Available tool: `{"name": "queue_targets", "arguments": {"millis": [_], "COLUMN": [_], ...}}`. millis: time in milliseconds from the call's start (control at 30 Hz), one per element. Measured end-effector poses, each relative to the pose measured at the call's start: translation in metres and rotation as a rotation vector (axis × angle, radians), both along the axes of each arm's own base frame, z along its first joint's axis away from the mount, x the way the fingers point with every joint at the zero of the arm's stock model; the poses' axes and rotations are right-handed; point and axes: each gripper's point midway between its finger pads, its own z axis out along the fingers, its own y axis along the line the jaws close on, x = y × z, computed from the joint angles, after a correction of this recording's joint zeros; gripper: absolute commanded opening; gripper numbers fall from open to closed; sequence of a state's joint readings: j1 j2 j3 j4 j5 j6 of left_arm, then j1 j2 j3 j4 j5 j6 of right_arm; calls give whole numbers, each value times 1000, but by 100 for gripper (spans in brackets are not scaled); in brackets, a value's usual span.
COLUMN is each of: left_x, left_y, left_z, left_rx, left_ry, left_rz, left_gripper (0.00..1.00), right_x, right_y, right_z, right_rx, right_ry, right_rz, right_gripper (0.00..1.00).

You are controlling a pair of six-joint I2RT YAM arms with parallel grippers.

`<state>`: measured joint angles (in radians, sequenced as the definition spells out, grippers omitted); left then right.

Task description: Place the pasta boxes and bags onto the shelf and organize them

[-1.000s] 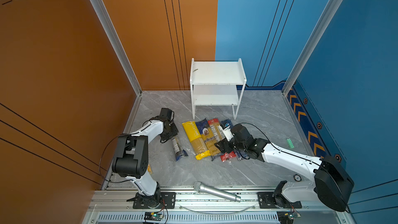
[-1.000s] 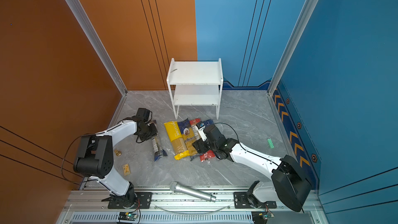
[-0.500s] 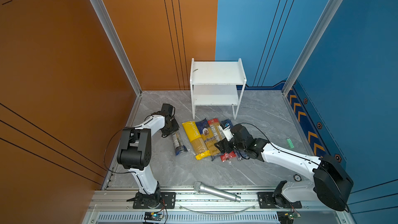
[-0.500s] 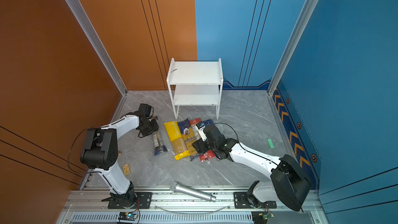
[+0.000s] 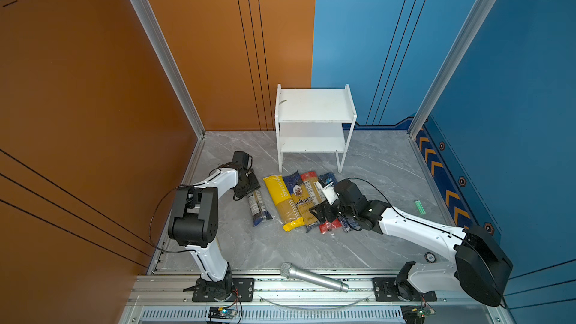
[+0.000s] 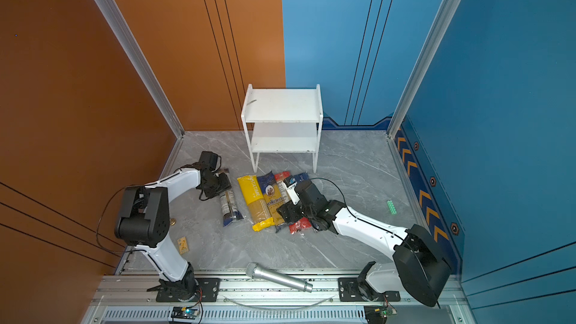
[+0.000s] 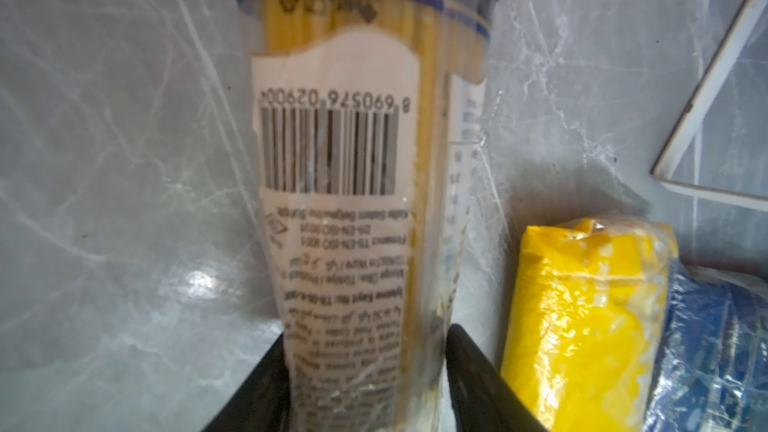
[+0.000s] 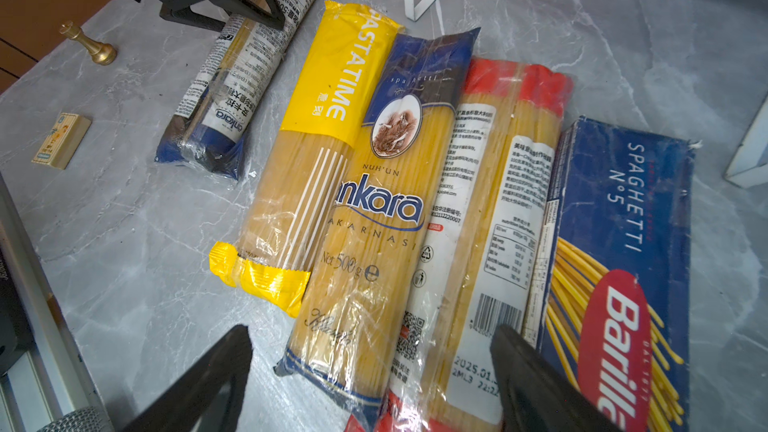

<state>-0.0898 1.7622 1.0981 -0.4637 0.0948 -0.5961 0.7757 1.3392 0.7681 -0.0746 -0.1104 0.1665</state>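
**A:** where's the pasta at rn?

**B:** all on the grey floor in front of the white shelf, none on it. The clear pack lies off to the side with the left gripper straddling one end, can't tell if it's squeezing. The right gripper gapes wide over the Ankara pack and the red-ended pack.

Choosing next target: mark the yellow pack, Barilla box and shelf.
yellow pack (image 8: 340, 76), right wrist view, yellow label band.
Barilla box (image 8: 623, 243), right wrist view, front face.
shelf (image 5: 314, 105), a top view, top board.
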Motion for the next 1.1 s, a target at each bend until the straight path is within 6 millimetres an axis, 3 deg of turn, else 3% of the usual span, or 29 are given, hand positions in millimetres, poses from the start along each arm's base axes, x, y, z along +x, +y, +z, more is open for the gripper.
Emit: {"name": "queue_targets", "arguments": {"millis": [300,500,667,833,933,1100], "left_x": [-17,-53,-97,-130,-137,-137], "left_y": [-7,-24,-43,-43,-37,-34], "left_z": [21,32,30,30,29,26], "left_rx": [-39,-62,-70,-57,-45,-28], "left_ry": [-65,-101,-104,-117,-117,-110], "left_rz": [-14,-47,-75,-62,-39,-21], "left_gripper": [71,77,80,85,93,95], "right_x": [-1,-2,-3,-4,-4,-3], "right_y": [1,2,3,4,6,8], "right_z": [0,0,-5,-11,-11,-9], "right_rx": [2,9,-1,-6,-1,4], "right_ry": [2,9,21,37,46,45], "right_rz": [4,14,16,24,34,36], "right_gripper": [90,92,93,93,93,94]}}
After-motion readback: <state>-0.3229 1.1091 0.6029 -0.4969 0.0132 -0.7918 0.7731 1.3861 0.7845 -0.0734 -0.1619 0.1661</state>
